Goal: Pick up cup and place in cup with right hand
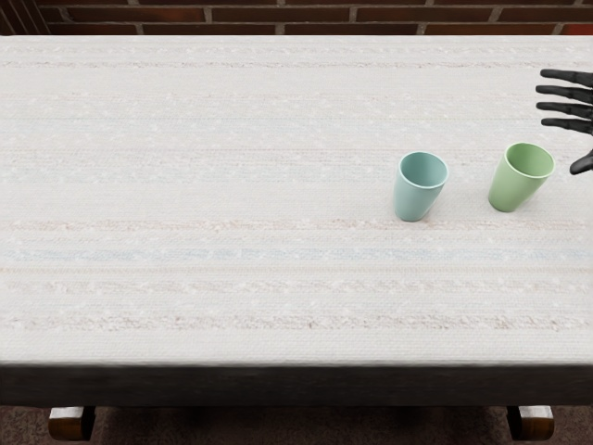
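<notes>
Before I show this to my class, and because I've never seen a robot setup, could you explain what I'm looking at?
This is one computer-simulated picture, taken from the robot's head, looking down at a slant. The black shape at the right edge is the robot's right hand, a five-finger one with its fingers spread. The left hand is out of view. On the table, which has a pale striped surface, stand two upright, open-topped cups: a teal cup and, nearer the hand, a light green cup. Nothing is held. Behind the table is a brick wall.
</notes>
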You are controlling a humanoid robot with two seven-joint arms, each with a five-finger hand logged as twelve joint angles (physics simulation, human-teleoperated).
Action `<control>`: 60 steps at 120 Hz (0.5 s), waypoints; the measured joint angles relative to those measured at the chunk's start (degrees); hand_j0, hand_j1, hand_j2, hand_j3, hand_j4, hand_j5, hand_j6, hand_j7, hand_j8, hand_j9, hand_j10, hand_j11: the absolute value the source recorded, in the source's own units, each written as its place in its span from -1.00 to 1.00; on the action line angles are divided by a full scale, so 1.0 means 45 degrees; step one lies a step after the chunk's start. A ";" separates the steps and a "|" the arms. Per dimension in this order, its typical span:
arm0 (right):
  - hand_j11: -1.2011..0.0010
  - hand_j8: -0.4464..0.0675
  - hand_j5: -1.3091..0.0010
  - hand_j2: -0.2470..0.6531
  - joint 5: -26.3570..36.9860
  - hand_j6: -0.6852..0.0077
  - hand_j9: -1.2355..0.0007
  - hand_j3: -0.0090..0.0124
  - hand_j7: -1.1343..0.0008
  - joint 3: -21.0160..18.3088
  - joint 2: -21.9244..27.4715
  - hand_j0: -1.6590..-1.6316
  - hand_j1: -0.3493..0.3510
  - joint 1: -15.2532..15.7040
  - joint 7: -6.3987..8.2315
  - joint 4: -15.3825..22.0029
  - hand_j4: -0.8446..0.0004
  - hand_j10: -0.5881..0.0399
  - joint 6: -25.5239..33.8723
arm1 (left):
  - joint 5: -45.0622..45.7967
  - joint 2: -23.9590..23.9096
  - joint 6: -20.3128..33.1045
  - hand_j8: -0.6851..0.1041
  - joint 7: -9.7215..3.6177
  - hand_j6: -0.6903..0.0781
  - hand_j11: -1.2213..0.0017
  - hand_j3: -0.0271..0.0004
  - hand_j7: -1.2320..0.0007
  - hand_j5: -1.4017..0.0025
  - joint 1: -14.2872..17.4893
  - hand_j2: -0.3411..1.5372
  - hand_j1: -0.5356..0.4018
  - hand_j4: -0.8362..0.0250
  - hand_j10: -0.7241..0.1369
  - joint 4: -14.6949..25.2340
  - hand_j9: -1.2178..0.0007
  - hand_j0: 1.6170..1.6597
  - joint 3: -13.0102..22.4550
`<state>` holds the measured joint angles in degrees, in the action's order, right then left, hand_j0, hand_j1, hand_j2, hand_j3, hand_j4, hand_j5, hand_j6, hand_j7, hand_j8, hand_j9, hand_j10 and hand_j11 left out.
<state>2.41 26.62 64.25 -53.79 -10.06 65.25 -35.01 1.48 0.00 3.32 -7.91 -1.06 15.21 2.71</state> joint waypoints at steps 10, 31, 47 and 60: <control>0.97 0.68 0.97 -0.45 0.0129 0.94 0.97 -0.16 0.97 0.0006 -0.0290 -0.87 -0.96 -0.0227 -0.0589 -0.0025 0.97 0.83 -0.0001 | -0.0001 0.0000 -0.0004 0.74 0.0000 0.80 1.00 0.96 1.00 1.00 0.0009 -0.64 0.89 0.94 0.68 0.0000 1.00 0.89 -0.0001; 0.97 0.68 0.97 -0.46 0.4487 0.93 0.97 -0.16 0.96 0.0022 -0.1499 -0.90 -0.95 -0.1728 -0.1820 -0.0282 0.96 0.82 -0.0003 | 0.0000 0.0000 -0.0001 0.74 0.0000 0.80 1.00 0.96 1.00 1.00 0.0000 -0.64 0.89 0.94 0.68 0.0000 1.00 0.91 0.0000; 0.96 0.66 0.96 -0.46 0.8522 0.92 0.96 -0.16 0.96 0.0017 -0.2726 -0.92 -0.94 -0.2147 -0.1980 0.0026 0.95 0.81 0.0666 | 0.0001 0.0000 0.0001 0.74 0.0000 0.80 1.00 0.96 1.00 1.00 0.0000 -0.64 0.89 0.94 0.68 0.0000 1.00 0.92 0.0001; 0.95 0.64 0.95 -0.46 1.0756 0.90 0.95 -0.16 0.95 -0.0120 -0.3313 -0.92 -0.93 -0.2177 -0.2022 0.0813 0.94 0.79 0.1938 | 0.0001 0.0000 0.0001 0.74 0.0000 0.80 1.00 0.96 1.00 1.00 0.0000 -0.64 0.89 0.94 0.68 0.0000 1.00 0.92 0.0002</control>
<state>50.81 26.08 49.34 -63.59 -19.16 68.91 -26.29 1.49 0.00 3.33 -7.91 -1.06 15.21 2.71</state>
